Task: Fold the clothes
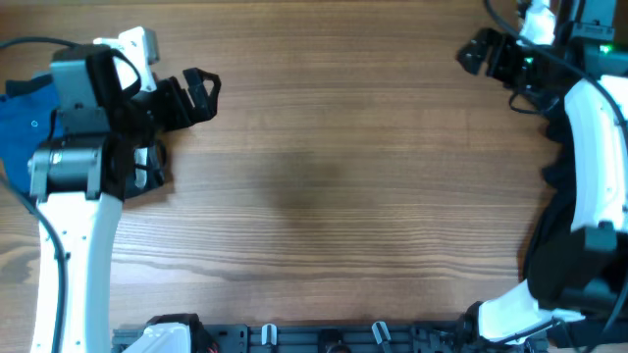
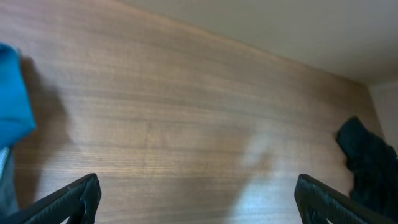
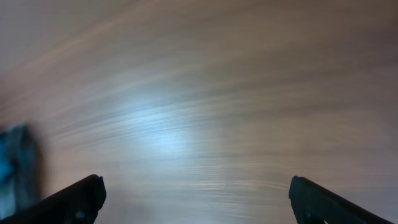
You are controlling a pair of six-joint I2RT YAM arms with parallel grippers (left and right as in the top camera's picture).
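Observation:
The black shirt does not show plainly in any view. A dark soft-looking lump sits at the right edge of the left wrist view; I cannot tell whether it is the shirt. My left gripper is at the table's far left, open and empty, with bare wood between its fingers. My right gripper is at the far right corner, open and empty over bare wood. The right wrist view is blurred.
A blue garment lies at the left edge of the table behind the left arm; it also shows in the left wrist view and, blurred, in the right wrist view. The wooden table lies between the arms.

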